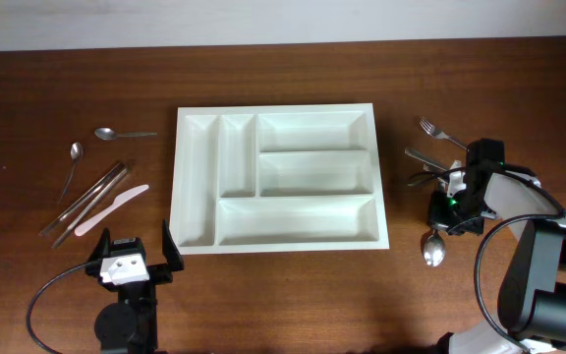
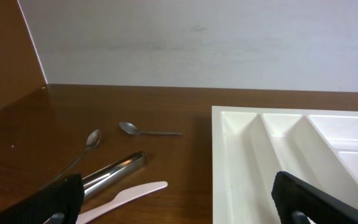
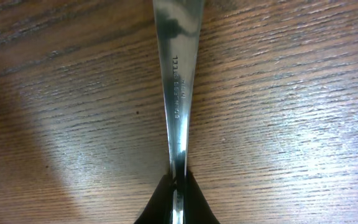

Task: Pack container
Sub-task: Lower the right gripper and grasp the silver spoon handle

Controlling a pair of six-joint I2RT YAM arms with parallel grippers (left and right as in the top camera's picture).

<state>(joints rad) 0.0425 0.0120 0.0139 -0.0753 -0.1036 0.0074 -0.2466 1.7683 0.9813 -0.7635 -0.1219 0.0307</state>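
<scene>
Right end effector (image 1: 457, 202) pinched the handle of a spoon (image 3: 178, 93) on the counter (image 1: 283, 295) at the frame's right. The white cutlery tray (image 1: 275, 110) lay near its left, at centre. Left end effector (image 1: 134, 258), fingers spread, sat below the tray's lower-left corner.

Wooden table (image 1: 283, 295): white tray (image 1: 275, 110) centre; plastic knife (image 1: 111, 208), small spoon (image 1: 116, 133) left; fork (image 1: 438, 131), large spoon (image 1: 433, 249) right.
</scene>
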